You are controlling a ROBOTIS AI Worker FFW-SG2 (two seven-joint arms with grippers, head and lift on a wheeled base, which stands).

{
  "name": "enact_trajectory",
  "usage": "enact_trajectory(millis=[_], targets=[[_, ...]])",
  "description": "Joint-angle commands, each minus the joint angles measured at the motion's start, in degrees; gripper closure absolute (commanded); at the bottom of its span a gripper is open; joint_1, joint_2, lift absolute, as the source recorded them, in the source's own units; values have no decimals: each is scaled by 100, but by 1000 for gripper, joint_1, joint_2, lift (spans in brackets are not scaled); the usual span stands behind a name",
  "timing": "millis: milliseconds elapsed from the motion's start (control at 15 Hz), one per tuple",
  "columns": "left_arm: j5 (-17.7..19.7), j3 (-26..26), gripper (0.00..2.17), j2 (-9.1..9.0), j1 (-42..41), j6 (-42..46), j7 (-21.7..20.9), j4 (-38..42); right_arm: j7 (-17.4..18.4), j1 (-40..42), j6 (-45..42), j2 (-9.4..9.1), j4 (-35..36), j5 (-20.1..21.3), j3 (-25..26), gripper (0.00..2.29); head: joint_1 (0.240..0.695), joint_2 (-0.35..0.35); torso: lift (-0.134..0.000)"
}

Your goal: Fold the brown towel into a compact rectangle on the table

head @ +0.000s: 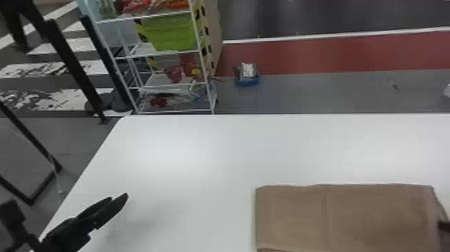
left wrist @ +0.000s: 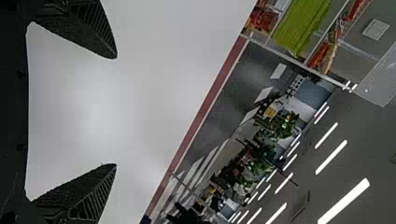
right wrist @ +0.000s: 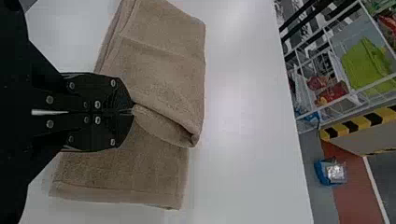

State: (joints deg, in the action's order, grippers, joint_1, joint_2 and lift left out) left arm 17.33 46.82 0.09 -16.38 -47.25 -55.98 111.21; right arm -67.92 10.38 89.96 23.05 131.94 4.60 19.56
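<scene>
The soft, brown, rectangular cloth towel (head: 371, 214) lies folded on the smooth white tabletop (head: 207, 154), at the head view's lower right. The black two-fingered right end effector (head: 444, 225) grasps its folded edge; the matching left end effector (head: 119, 197) is released, fingers spread, well apart from the towel.

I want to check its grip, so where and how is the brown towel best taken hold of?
I'd pinch the brown towel by its upper layer's right-hand edge, coming from the near right. That edge bulges above the layer beneath, probably giving fingers room; the right gripper is shut on it.
</scene>
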Motion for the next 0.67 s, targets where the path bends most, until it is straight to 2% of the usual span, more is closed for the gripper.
enact_trajectory(millis=[0, 200, 467, 600], targets=[[-1, -32, 49, -24, 3, 0, 0, 6, -2, 25, 12, -46, -222, 181, -268, 1325, 695, 178, -124], [-10, -15, 49, -24, -15, 0, -27, -12, -2, -203, 12, -46, -301, 287, -400, 1325, 695, 185, -124], [-10, 3, 49, -24, -15, 0, -35, -29, -169, -282, 12, 33, 51, 32, 180, 1325, 695, 183, -124], [-10, -23, 49, -24, -6, 0, -27, -56, -204, -151, 12, 104, 7, 14, 514, 1325, 695, 164, -124]])
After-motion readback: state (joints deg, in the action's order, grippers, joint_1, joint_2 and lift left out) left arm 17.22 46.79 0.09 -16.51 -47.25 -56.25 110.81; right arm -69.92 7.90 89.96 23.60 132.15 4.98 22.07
